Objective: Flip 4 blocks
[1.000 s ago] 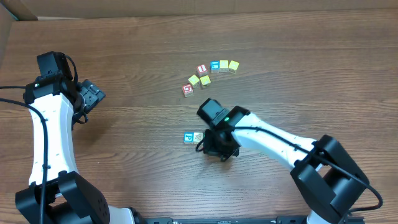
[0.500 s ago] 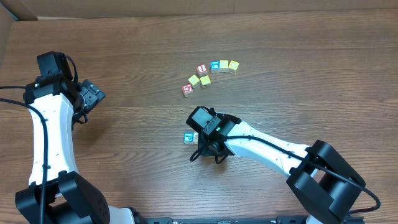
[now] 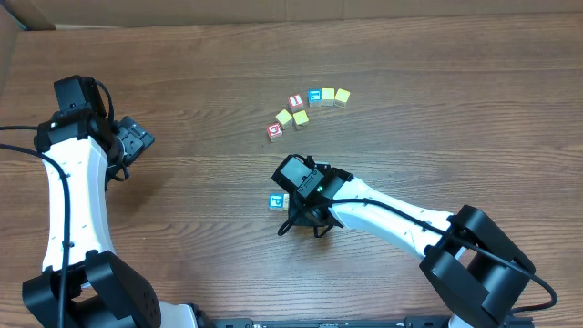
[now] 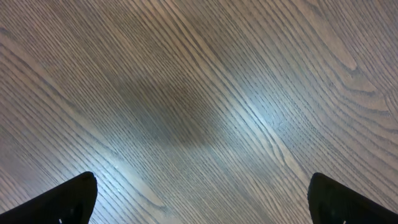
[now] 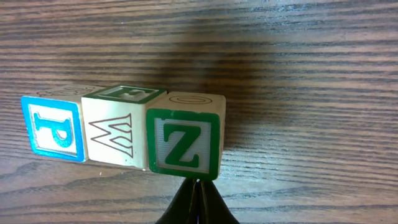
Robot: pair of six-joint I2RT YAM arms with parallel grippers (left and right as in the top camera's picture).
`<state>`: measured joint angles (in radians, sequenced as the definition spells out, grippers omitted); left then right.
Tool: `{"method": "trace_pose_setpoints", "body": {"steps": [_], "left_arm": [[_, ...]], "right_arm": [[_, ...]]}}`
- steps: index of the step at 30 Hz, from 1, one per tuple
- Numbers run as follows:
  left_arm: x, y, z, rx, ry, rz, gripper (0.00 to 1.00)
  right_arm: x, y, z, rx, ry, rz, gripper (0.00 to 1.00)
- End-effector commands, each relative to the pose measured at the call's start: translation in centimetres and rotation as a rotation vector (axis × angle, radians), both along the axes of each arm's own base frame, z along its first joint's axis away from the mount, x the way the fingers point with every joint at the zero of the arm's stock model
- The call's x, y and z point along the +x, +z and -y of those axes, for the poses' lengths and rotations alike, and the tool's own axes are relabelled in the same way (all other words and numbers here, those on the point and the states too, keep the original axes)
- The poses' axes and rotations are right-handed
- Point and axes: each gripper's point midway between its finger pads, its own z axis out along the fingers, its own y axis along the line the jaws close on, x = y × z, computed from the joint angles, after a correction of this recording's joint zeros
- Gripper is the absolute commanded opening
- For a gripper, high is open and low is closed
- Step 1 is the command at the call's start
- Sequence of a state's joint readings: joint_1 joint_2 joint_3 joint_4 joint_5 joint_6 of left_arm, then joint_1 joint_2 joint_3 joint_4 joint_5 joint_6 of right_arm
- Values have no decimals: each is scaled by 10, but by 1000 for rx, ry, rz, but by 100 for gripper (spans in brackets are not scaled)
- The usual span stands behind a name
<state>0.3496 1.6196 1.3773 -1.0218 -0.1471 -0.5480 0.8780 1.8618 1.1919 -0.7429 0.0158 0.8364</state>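
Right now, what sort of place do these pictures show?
Probably a robot test bench rather than a home: a bare wood-grain table, the left arm and right arm mounted at its near edge, and small alphabet blocks to handle.

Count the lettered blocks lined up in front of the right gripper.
3, touching in a row: a blue P block at one end, a pale W block in the middle, a green Z block by the right gripper. From overhead the arm covers most of them.
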Motion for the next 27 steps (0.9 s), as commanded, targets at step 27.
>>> {"method": "trace_pose_setpoints", "body": {"steps": [27], "left_arm": [[1, 5, -3, 11, 8, 14, 100]], "right_arm": [[38, 37, 14, 131, -56, -85, 4]]}}
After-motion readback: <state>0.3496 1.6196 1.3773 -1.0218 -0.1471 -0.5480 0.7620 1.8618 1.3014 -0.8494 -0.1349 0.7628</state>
